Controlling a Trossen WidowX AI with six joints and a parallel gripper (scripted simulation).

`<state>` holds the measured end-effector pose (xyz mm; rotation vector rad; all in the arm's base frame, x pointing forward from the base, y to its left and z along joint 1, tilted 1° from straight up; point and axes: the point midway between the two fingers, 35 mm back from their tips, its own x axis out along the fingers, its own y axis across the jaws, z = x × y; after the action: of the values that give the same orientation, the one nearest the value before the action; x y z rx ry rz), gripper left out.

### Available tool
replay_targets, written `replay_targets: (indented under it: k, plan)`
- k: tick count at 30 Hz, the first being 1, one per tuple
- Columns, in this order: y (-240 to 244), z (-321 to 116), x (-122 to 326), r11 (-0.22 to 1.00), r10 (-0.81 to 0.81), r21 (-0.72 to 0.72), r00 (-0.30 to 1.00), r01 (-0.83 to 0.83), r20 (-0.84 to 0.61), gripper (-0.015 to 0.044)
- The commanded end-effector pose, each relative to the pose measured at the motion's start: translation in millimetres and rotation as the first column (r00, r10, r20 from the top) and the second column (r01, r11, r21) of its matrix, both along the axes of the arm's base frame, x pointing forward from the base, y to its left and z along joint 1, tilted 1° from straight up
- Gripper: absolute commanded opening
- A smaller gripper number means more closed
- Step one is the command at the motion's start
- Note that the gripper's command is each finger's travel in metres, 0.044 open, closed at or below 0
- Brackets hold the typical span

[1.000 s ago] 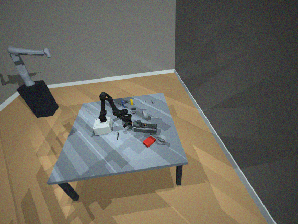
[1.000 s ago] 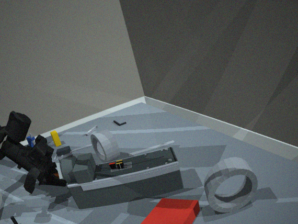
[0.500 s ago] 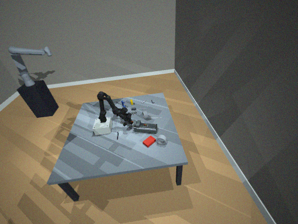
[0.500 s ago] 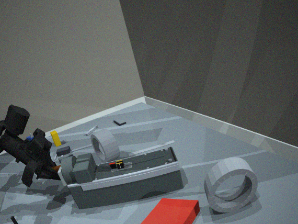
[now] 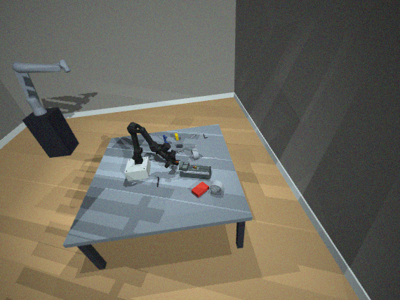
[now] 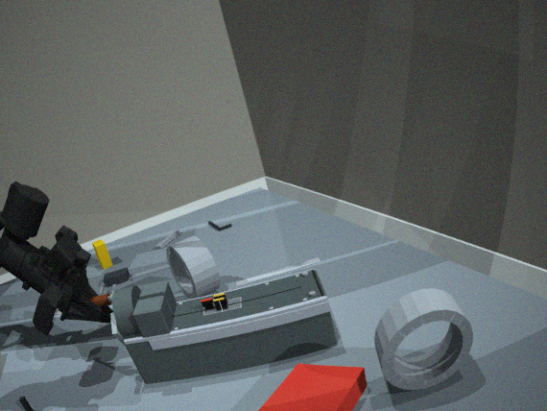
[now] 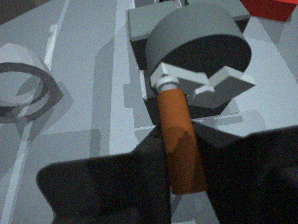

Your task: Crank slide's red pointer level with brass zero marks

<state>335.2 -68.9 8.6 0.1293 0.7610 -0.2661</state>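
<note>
The grey machine (image 5: 196, 174) (image 6: 235, 352) lies on the table, its crank end toward the arm. In the wrist view its pale metal crank arm (image 7: 232, 90) crosses the round hub (image 7: 200, 32). My gripper (image 5: 176, 162) (image 6: 103, 307) (image 7: 172, 126) is shut on the orange crank handle (image 6: 99, 301) (image 7: 181, 165). In the exterior view the red pointer (image 6: 206, 302) shows slightly to the crank side of the yellow brass marks (image 6: 219, 295), apparently not level with them. The exact offset is too small to tell.
A red block (image 5: 200, 189) (image 6: 317, 386) and a grey ring (image 5: 217, 188) (image 6: 427, 302) lie in front of the machine. Another ring (image 5: 195, 153) (image 6: 206, 274) (image 7: 52, 92) stands close behind it. A yellow block (image 5: 177, 137) (image 6: 103, 254) and a blue object (image 5: 165, 139) are farther back.
</note>
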Motion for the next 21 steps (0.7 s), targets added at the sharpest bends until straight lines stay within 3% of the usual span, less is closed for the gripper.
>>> replay_targets:
  k: [1, 21]
  plan:
    - [-5.0, 7.6, -1.7, 1.0, -0.001, -0.005, 1.0, 0.001, 0.006, 0.0]
    - [-21.9, 13.7, -7.2, 1.0, -0.001, -0.006, 1.0, 0.001, 0.006, 0.0]
